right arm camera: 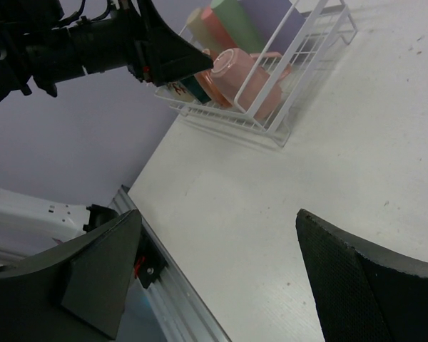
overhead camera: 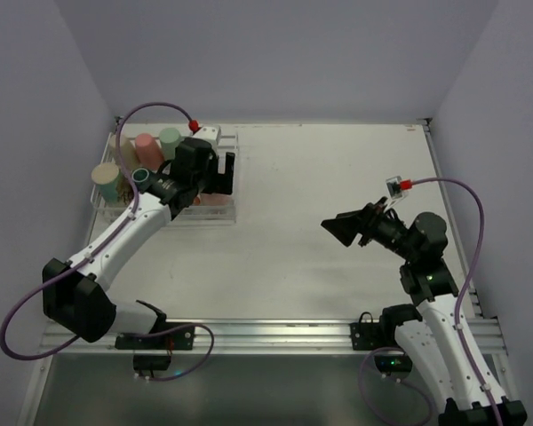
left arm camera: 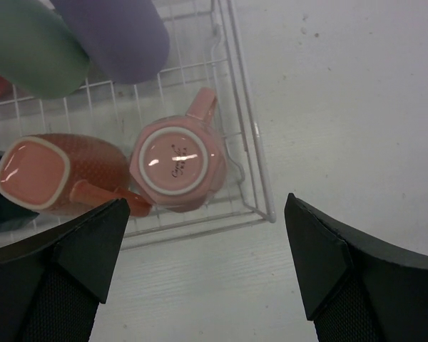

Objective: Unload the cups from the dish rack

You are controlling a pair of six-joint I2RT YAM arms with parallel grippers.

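The dish rack (overhead camera: 215, 216) of white wire stands at the table's back left with several cups in it. A beige cup (overhead camera: 107, 180), a salmon one (overhead camera: 147, 146) and a mint green one (overhead camera: 170, 140) stand along its left and far side. My left gripper (overhead camera: 220, 173) hovers open over the rack's right end. In the left wrist view an upturned pink mug (left arm camera: 178, 165) and a salmon textured mug (left arm camera: 57, 171) sit in the rack (left arm camera: 251, 142) just ahead of the left gripper (left arm camera: 207, 214), which holds nothing. My right gripper (overhead camera: 346, 229) hangs open above the table's middle right.
A green cup (left arm camera: 32, 46) and a lilac cup (left arm camera: 118, 35) lean in the rack beyond the pink mug. The right wrist view shows the rack (right arm camera: 299, 92) from the side and the aluminium rail (right arm camera: 178, 299) at the table's near edge. Walls close in left and right.
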